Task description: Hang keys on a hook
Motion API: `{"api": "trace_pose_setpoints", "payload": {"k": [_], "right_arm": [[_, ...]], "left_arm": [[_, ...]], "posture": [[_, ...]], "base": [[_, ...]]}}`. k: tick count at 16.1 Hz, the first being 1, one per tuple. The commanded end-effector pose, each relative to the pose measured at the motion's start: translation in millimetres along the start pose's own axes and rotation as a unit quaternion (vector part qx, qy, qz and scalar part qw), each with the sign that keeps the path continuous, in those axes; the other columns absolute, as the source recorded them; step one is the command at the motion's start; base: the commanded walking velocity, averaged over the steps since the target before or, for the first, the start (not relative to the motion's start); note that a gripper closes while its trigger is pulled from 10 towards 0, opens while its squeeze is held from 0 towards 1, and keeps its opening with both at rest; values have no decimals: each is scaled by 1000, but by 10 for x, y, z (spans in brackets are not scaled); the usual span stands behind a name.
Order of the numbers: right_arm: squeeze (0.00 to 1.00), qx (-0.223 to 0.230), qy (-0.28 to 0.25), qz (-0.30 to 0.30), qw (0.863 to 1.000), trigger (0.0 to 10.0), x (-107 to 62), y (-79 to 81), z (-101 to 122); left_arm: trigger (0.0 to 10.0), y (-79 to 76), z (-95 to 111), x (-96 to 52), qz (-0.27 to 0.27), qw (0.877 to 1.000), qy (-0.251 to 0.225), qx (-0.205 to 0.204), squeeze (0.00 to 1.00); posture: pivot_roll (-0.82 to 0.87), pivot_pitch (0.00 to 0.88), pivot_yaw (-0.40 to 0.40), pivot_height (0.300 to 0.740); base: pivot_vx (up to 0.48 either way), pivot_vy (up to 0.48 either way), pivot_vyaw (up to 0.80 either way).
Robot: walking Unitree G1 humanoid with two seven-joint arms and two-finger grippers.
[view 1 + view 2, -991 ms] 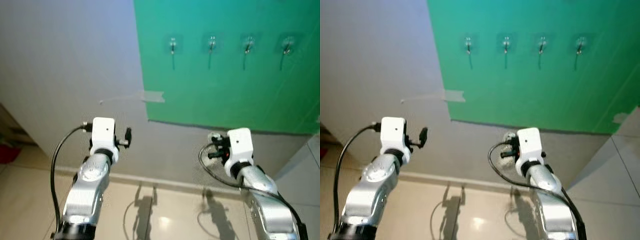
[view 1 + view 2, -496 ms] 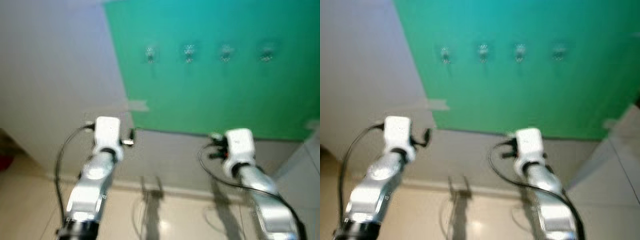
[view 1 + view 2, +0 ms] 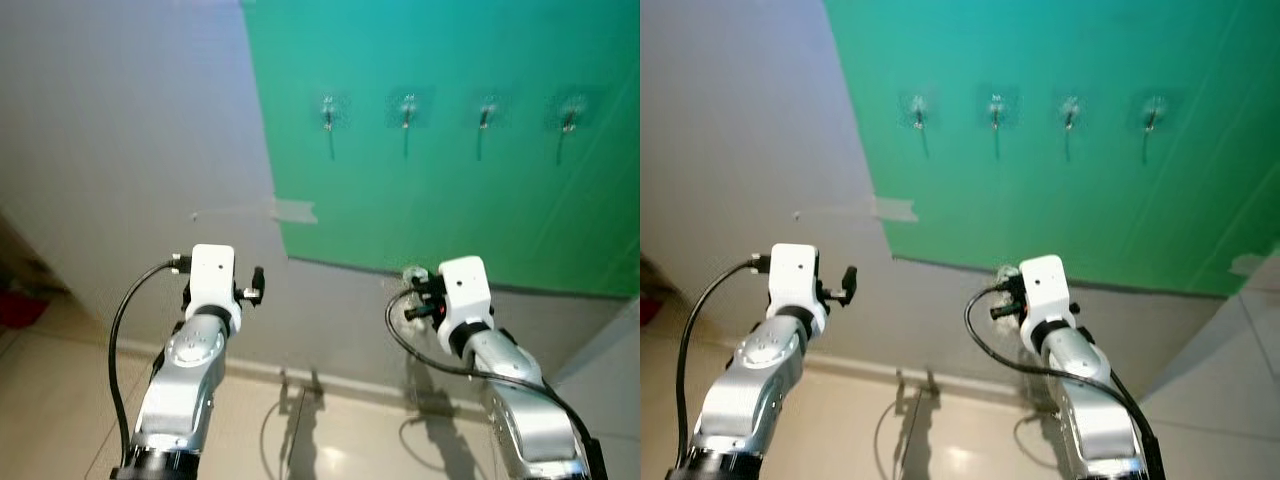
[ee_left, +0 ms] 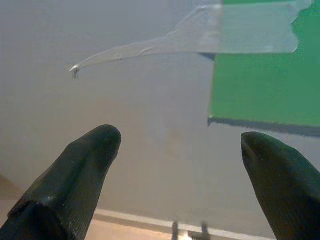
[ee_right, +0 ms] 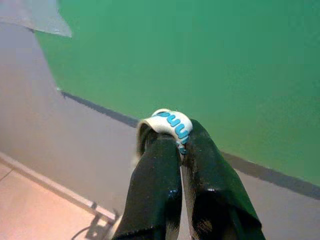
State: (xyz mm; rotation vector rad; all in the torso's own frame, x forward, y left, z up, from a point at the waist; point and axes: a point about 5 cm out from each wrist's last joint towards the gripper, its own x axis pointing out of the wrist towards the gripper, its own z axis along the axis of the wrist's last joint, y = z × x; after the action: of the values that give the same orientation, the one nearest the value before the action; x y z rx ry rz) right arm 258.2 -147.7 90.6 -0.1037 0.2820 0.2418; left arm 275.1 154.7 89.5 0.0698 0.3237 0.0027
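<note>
A green sheet (image 3: 450, 180) is taped to a grey wall, with several small metal hooks in a row: the leftmost hook (image 3: 328, 112), then a second hook (image 3: 407, 110) and more to the right. My right gripper (image 5: 181, 145) is shut on a white key ring with blue lettering (image 5: 170, 121), held in front of the sheet's lower edge, well below the hooks. The ring also peeks out above the right wrist (image 3: 413, 274). My left gripper (image 4: 180, 142) is open and holds nothing, facing the grey wall left of the sheet.
A strip of clear tape (image 3: 290, 211) holds the sheet's left edge to the wall. A white skirting line (image 3: 330, 380) meets a beige tiled floor (image 3: 300, 440). A dark brown object with something red (image 3: 20, 290) sits at the far left.
The camera has swung and steadied, so the hooks are sharp again. Both arms hold much the same raised pose, and the key ring stays in my right gripper.
</note>
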Motion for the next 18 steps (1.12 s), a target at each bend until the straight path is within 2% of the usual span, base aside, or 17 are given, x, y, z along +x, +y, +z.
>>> {"api": "trace_pose_setpoints", "payload": {"k": [1,6,8,10,14,16,18], "right_arm": [[0,1,-2,1,1000,0,-9,-7,-7],[0,1,0,6,1000,0,5,36,-4],[0,1,-8,9,1000,0,4,25,35],[0,-2,-27,15,1000,0,12,39,152],[0,-11,-91,46,995,0,18,30,608],[0,-23,-115,60,991,0,18,-24,840],[0,-35,-124,65,989,0,12,-75,948]], "left_arm": [[10000,-10,47,-3,4,1000,-8,7,0],[10000,-35,75,17,-6,1000,-9,25,0],[10000,-66,73,13,-3,1000,-12,22,0],[10000,-55,80,6,-3,1000,-14,22,0],[10000,-40,67,4,-1,1000,-11,20,0],[10000,-47,70,10,0,1000,-11,18,0],[10000,-43,67,9,2,1000,-12,15,0]], "posture": [[-132,0,72,740],[-137,0,76,740],[-138,0,77,740],[-136,0,79,740],[-135,0,77,740],[-136,0,73,740],[-133,0,67,740]], "base": [[469,0,0],[469,0,0],[0,0,0],[0,0,0],[0,0,0],[0,0,0],[0,0,0]]}}
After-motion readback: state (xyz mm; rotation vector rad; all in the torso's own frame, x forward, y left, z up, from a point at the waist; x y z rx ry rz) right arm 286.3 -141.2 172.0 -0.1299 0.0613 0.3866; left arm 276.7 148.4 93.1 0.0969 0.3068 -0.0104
